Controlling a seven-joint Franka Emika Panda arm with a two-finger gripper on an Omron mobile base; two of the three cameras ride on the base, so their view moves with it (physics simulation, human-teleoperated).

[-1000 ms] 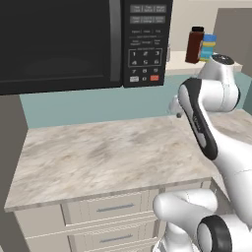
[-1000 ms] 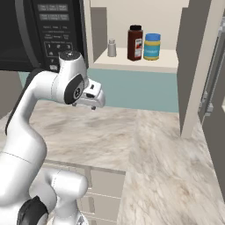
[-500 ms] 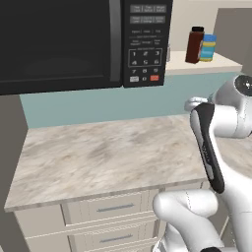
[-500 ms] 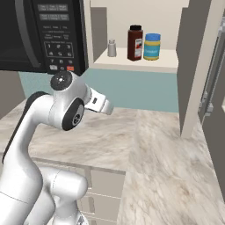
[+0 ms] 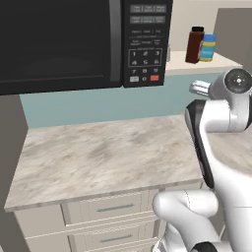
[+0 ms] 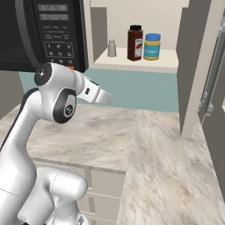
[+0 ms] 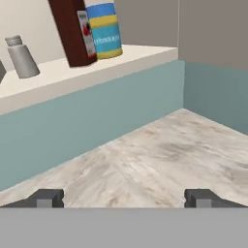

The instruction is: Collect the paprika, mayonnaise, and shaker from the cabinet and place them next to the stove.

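Note:
On the flat shelf of the beige doorless cabinet [image 6: 140, 66] three containers stand in a row. The dark red paprika [image 6: 135, 43] is in the middle, the blue-lidded mayonnaise [image 6: 152, 46] touches its right side, and the small pale shaker [image 6: 112, 48] stands apart on the left. The hand view has the paprika [image 7: 72, 34], mayonnaise [image 7: 104, 31] and shaker [image 7: 22, 57] at the top left, well ahead. My gripper [image 7: 124, 199] is open and empty, hovering over the counter below shelf level; it points toward the cabinet as my gripper [image 6: 105, 97]. The stove is out of view.
A black microwave [image 5: 74, 44] with a keypad hangs left of the cabinet. Below runs a marbled counter [image 6: 145, 140] with a teal backsplash and drawer fronts [image 5: 108, 209]. A tall beige panel [image 6: 195, 66] closes the shelf's right side, with a steel handle [image 6: 206, 105] beyond.
The arm has swung right and folded, and the hand has turned to point at the cabinet shelf. The three containers have not moved.

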